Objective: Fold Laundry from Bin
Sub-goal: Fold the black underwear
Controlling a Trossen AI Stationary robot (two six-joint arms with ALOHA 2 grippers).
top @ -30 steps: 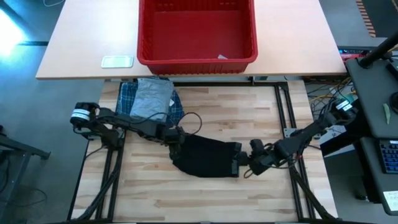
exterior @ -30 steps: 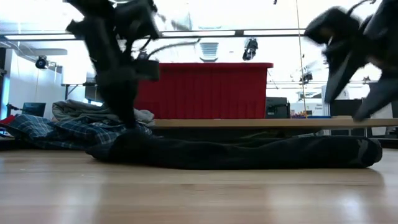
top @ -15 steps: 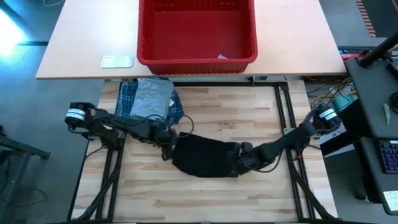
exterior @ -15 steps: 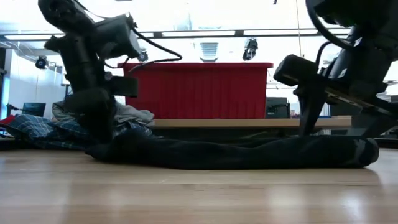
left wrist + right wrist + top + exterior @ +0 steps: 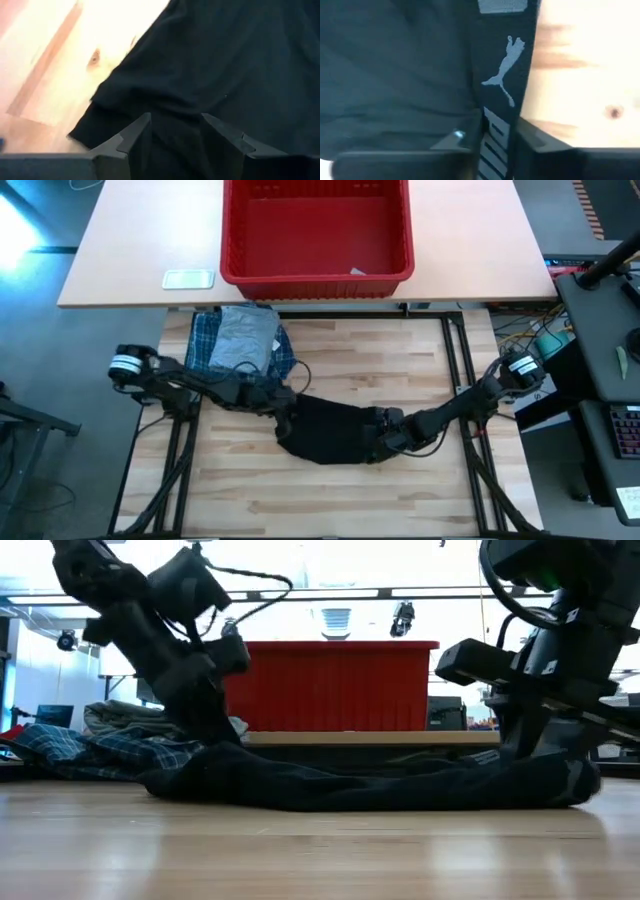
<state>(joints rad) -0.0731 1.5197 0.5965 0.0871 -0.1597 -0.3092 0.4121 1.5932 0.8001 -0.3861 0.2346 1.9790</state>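
While both arms reached low over the wooden table (image 5: 330, 500), I watched the small black garment (image 5: 330, 430) lie flat near its middle, well apart from the red bin (image 5: 315, 230) on the far tabletop. My left gripper (image 5: 284, 408) sat at the garment's left edge; its wrist view showed black cloth bunched between the two fingers (image 5: 132, 140), the jaws still part open. My right gripper (image 5: 383, 442) met the opposite edge, where the banded hem with a pale leaping-cat logo (image 5: 507, 70) ran between its fingers (image 5: 465, 142), the jaws closed on it. Behind the left arm, the grey T-shirt (image 5: 245, 338) lay folded atop the plaid shirt (image 5: 205, 340).
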